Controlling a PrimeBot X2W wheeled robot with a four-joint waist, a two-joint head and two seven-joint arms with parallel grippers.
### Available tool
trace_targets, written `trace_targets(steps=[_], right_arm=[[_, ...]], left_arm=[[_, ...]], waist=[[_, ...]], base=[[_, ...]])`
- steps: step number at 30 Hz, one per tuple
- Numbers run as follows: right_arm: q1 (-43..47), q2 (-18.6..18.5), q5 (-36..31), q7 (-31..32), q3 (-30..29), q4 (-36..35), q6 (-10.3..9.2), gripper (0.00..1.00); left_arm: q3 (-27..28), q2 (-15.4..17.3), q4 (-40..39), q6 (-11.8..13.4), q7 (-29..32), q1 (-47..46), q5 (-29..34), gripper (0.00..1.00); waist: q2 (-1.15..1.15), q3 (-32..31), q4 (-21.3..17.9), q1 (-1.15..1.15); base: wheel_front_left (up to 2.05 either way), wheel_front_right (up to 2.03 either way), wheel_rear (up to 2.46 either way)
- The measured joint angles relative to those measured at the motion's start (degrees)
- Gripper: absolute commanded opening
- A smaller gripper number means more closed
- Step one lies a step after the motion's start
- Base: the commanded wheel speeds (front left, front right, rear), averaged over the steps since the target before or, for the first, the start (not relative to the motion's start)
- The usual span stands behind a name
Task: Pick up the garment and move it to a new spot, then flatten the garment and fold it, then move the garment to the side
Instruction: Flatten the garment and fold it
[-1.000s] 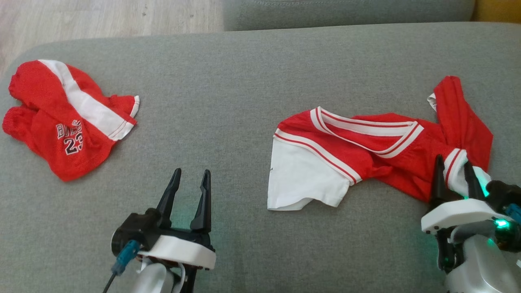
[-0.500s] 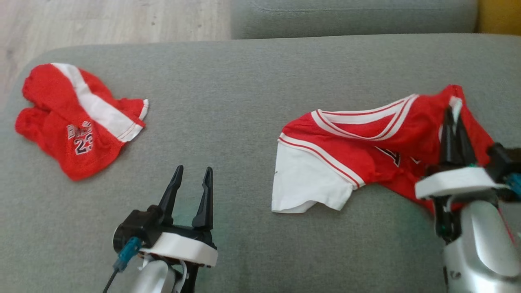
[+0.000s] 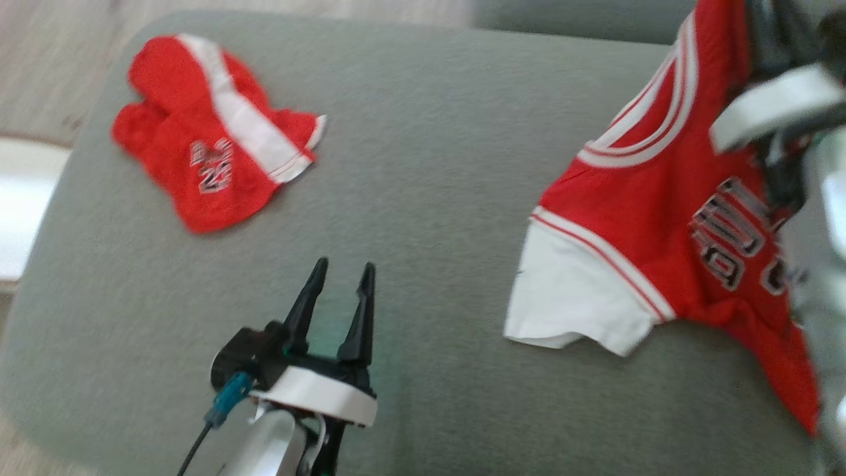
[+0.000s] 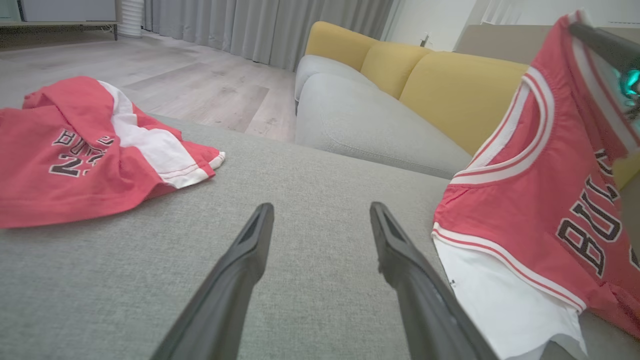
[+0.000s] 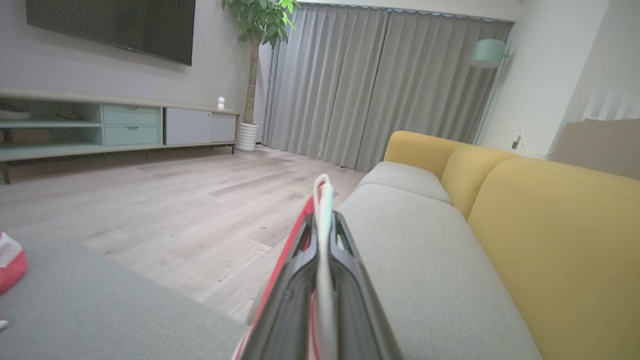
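The garment, a red jersey (image 3: 648, 211) with white trim and a white sleeve, hangs from my right gripper (image 3: 770, 13) at the top right of the head view. That gripper is shut on its white-edged hem (image 5: 322, 200), which pokes out between the closed fingers. The jersey's upper part is lifted and its black lettering shows. The white sleeve (image 3: 568, 304) still lies on the grey cushion (image 3: 423, 165). My left gripper (image 3: 345, 268) hovers open over bare cushion, left of the jersey (image 4: 530, 200), with nothing between its fingers (image 4: 240, 270).
Crumpled red shorts (image 3: 211, 165) with a white stripe lie at the cushion's far left corner. The cushion's rounded edge drops to wood floor (image 3: 39, 79) on the left. A yellow-and-grey sofa (image 5: 450, 240) stands beyond the cushion.
My right gripper has shut on the jersey's edge and raised it, so the jersey now hangs half lifted. The head camera has shifted. The left gripper stays open in place.
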Motion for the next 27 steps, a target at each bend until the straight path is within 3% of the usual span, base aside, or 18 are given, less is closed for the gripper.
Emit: trace_targets(steps=[4, 9, 10, 17, 27], right_arm=[[-11.37, -5.28, -2.09, 0.33, 3.89, 11.39, 0.0, 0.0], [-20.42, -7.56, -5.55, -1.08, 4.28, 23.69, 0.0, 0.0], [-21.78, -7.61, -6.27, -1.72, 4.09, 25.62, 0.0, 1.0], [-27.82, -5.87, -9.6, -3.26, 3.02, 35.38, 0.0, 1.0], [-26.58, -3.32, -9.82, -5.81, 1.53, 39.46, 0.0, 1.0]], left_arm=[[-1.87, -0.03, -0.15, 0.15, 0.0, -2.49, -1.2, 1.0], [-3.27, -0.05, -0.25, 0.45, 0.0, -2.93, -2.37, 1.0], [-3.35, -0.04, -0.25, 0.46, 0.0, -2.94, -2.37, 1.0], [-3.08, -0.07, -0.33, 1.01, 0.0, -3.33, -2.48, 1.0], [0.49, -0.1, -0.41, 0.93, 0.0, -3.32, -0.81, 1.0]], waist=[[0.0, 2.46, 4.88, 0.0], [0.0, 4.74, 9.17, 0.0], [0.0, 5.21, 9.78, 0.0], [0.0, 6.69, 10.02, 0.0], [0.0, 3.89, 3.16, 0.0]], base=[[0.0, 0.0, 0.0], [0.0, 0.0, 0.0], [0.0, 0.0, 0.0], [0.0, 0.0, 0.0], [0.0, 0.0, 0.0]])
